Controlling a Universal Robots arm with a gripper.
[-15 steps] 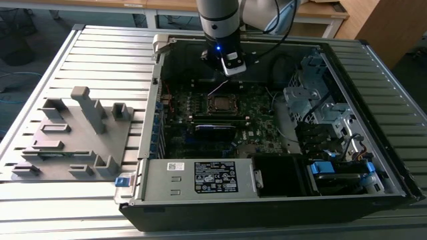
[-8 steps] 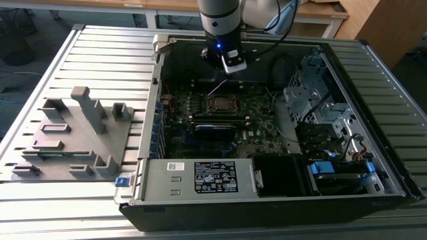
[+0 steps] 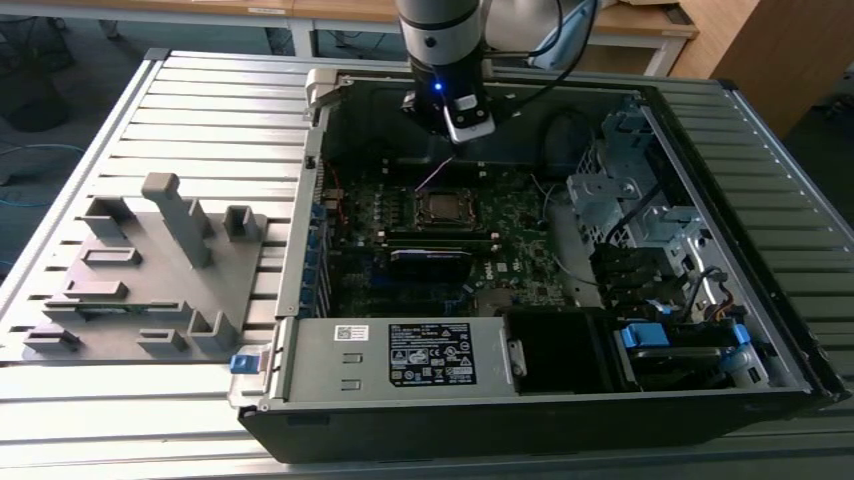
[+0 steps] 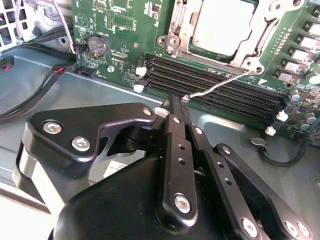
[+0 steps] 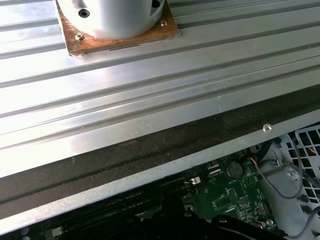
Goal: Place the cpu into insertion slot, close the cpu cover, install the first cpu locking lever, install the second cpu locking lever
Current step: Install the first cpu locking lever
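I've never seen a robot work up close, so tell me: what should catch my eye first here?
First, the opened computer case lying on the slatted metal table, its green motherboard bared, with the robot arm above it. In the second wrist view, the black hand pinches the tip of a thin wire locking lever beside the silvery cpu, framed by its cpu cover.

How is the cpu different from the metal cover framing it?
The cpu is a solid pale plate; the cpu cover is an open frame with a cut-out centre. The cpu cover reaches wider, its edges lying outside the cpu. Both are silvery, squarish, and lie flat on the green motherboard.
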